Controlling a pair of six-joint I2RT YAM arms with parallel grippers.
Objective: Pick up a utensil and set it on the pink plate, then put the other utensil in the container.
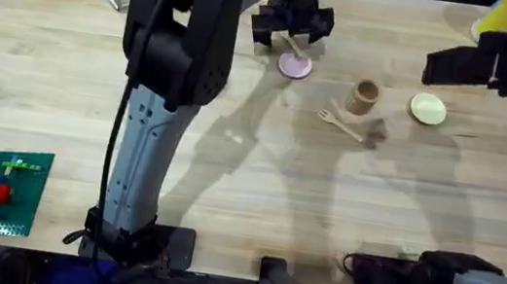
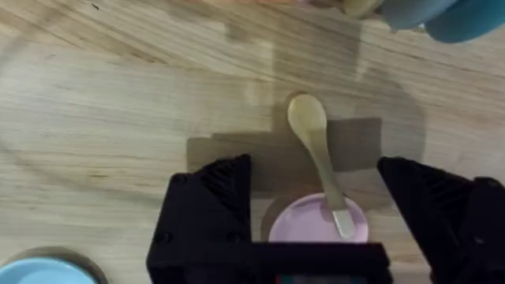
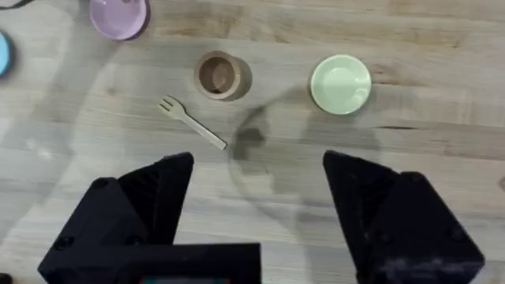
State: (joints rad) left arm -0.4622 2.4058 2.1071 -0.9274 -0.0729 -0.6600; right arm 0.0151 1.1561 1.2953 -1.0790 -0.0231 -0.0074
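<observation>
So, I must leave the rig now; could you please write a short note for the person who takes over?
Left gripper: open, empty, above the pink plate.
Right gripper: open, empty, over bare table near the fork.
Spoon: handle end rests on the pink plate, bowl end on the table beyond the rim. Step one isn't done yet.
Fork lies flat beside the wooden cup, not touching it. The cup looks empty.
Left to do: set the spoon properly on the pink plate, then pick up the fork and put it in the cup, probably with the right arm.
</observation>
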